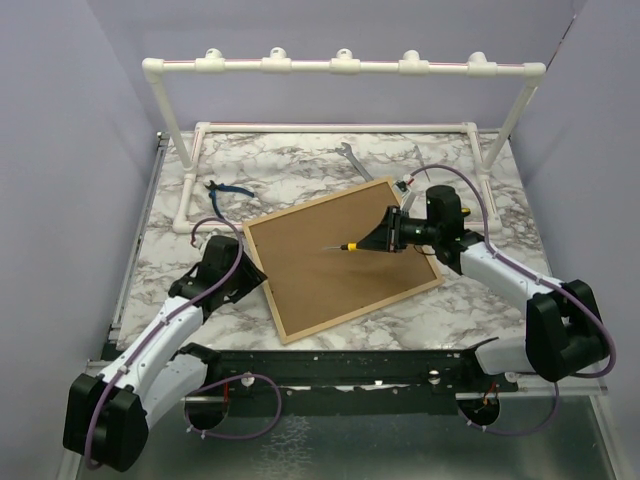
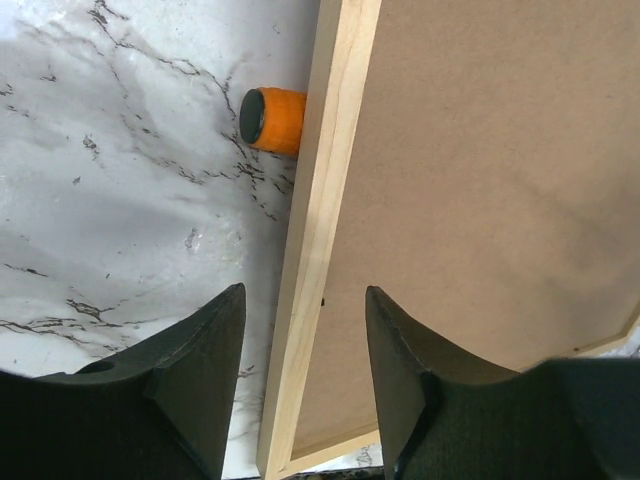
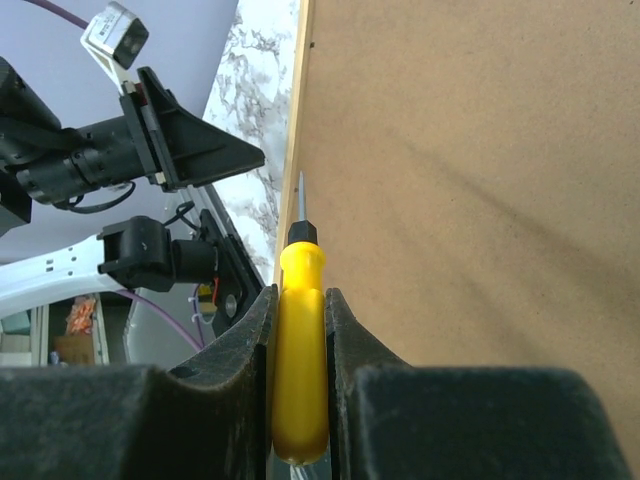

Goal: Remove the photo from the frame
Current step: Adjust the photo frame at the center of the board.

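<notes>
The frame (image 1: 310, 272) lies face down and askew on the marble table, its brown fibreboard back (image 2: 480, 180) up and its light-wood edging (image 2: 325, 200) around it. The photo is hidden beneath that back. My left gripper (image 2: 304, 292) is open, its jaws astride the frame's left wooden edge near a corner, with a gap on each side; the top view shows the left gripper (image 1: 240, 268) there. My right gripper (image 3: 300, 292) is shut on a yellow-handled screwdriver (image 3: 302, 350). That screwdriver (image 1: 347, 246) points left over the middle of the back.
An orange cylinder (image 2: 272, 120) lies on the marble against the frame's outer edge. Blue-handled pliers (image 1: 225, 190) and a metal wrench (image 1: 355, 160) lie farther back. A white PVC pipe rack (image 1: 340, 66) spans the far side of the table.
</notes>
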